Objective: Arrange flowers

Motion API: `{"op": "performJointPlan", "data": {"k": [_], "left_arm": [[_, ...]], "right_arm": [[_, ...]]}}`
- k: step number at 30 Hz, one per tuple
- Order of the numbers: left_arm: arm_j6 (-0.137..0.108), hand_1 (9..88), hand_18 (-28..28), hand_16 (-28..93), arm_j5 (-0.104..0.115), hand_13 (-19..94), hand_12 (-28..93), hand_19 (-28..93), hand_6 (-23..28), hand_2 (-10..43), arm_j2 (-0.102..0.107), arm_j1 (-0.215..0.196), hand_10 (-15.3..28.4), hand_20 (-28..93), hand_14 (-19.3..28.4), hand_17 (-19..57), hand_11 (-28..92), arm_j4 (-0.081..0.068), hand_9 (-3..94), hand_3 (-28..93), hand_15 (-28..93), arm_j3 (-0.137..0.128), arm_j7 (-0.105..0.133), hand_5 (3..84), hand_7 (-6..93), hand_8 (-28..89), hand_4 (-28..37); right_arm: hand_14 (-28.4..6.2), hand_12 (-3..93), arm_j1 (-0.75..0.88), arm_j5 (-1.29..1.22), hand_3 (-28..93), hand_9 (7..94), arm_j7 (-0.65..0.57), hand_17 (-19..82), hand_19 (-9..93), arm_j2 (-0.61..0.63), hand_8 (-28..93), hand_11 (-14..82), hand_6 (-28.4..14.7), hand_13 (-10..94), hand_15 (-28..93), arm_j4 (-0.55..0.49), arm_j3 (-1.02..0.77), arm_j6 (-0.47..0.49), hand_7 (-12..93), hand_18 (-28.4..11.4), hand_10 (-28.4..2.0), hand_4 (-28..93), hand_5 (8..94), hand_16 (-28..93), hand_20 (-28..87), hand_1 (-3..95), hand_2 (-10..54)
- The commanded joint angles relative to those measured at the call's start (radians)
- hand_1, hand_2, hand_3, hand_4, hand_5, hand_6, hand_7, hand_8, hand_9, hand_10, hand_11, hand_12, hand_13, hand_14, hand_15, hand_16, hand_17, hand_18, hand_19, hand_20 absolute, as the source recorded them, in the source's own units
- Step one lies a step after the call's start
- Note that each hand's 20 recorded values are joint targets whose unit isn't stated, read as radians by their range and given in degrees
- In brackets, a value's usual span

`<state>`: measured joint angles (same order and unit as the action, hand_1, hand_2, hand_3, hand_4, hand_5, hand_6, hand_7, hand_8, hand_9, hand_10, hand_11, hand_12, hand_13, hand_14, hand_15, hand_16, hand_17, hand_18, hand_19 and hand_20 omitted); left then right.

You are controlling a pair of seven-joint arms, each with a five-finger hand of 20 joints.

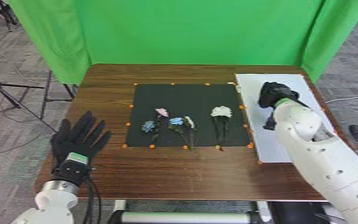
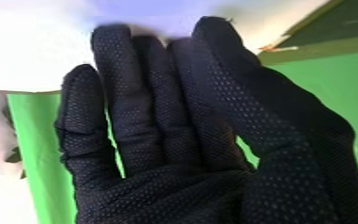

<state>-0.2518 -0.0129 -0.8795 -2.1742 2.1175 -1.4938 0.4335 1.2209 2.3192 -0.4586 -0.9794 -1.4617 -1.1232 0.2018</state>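
Several artificial flowers lie on the dark mat (image 1: 180, 92): a pink flower (image 1: 161, 112), a blue flower (image 1: 148, 126), another blue flower (image 1: 176, 121) beside a small whitish one, and a larger white flower (image 1: 221, 111) at the right. Over the white board (image 1: 286, 152), my right hand (image 1: 276, 93) is well away from them. In the right wrist view, my right hand (image 2: 171, 185) is open, its fingers slightly bent, holding nothing visible; a blurred bluish area lies beyond the fingertips. My left hand (image 1: 79, 142) is open at the table's left, fingers spread.
A small dark shape (image 1: 270, 122) is at the board beside my right forearm; I cannot tell what it is. Orange marks line the mat's edges. The brown table (image 1: 193, 175) extends in front of the mat, and a green curtain (image 1: 198, 32) hangs behind it.
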Motion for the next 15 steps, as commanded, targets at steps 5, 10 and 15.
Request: {"op": "performJointPlan", "data": {"k": [5,10,15], "left_arm": [[0.029,26.5,14.1,-6,-0.004,18,11,35,7.1,7.2,-0.010,-0.008,10.2,12,12.4,-7.2,18,0.005,23.1,73,32,0.013,-0.012,34.4,17.6,-10,-28.3],[0.018,26.4,14.1,-6,-0.002,18,11,35,7.1,7.3,-0.001,-0.011,10.2,12,12.4,-7.2,18,0.009,23.0,73,32,0.011,0.006,34.4,17.7,-10,-28.3],[0.025,26.4,14.1,-6,-0.023,18,11,35,7.1,7.3,-0.008,0.001,10.2,12,12.4,-7.2,18,0.003,23.0,73,32,0.012,-0.014,34.4,17.6,-10,-28.3]], "right_arm": [[-12.0,17.6,0.058,0.124,82,56.3,0.104,29,75,0.046,-14,16.7,-3.4,47,41,-0.127,-0.005,-0.174,22,-17.8,-14.7,-28,53.3,18,35,47.4,-9.5],[-13.9,13.9,-0.026,0.110,84,37.0,0.127,22,67,0.010,-14,11.6,-6.5,30,33,-0.047,0.019,-0.103,18,-17.7,-16.3,-28,37.0,10,29,40.8,-9.5],[-13.3,11.0,-0.091,0.103,85,30.0,0.100,20,64,-0.010,-12,9.9,-9.8,25,28,0.033,0.029,-0.026,13,-17.5,-16.9,-28,32.3,6,24,36.8,-9.5]]}}
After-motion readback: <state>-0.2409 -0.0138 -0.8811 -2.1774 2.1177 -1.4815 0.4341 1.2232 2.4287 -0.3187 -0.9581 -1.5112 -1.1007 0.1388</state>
